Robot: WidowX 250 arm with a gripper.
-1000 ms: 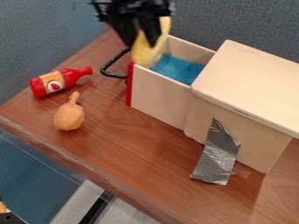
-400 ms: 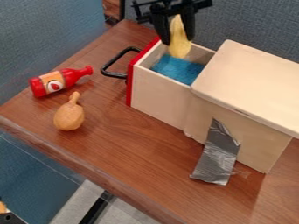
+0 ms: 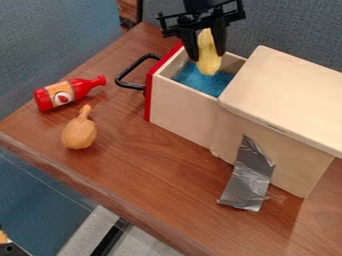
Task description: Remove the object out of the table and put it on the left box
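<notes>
The black gripper (image 3: 206, 54) hangs at the top of the view, over the open drawer-like box (image 3: 182, 108) on the left of the wooden unit. Its fingers are shut on a yellow elongated object (image 3: 209, 57), held upright with its lower end around the height of the box's rim. Inside the box lies a blue lining (image 3: 204, 80). The box has a red front panel (image 3: 149, 95) with a black handle (image 3: 127, 84).
On the brown table (image 3: 133, 160) lie a red bottle (image 3: 69, 92) and a brown drumstick-shaped toy (image 3: 79, 131), left of the box. A lidded wooden section (image 3: 287, 100) adjoins the box on the right, with silver tape (image 3: 248, 177) down its side.
Holding the yellow object, the gripper has moved right from above the red panel to over the box, then slightly down. The bottle, drumstick toy and box have not moved.
</notes>
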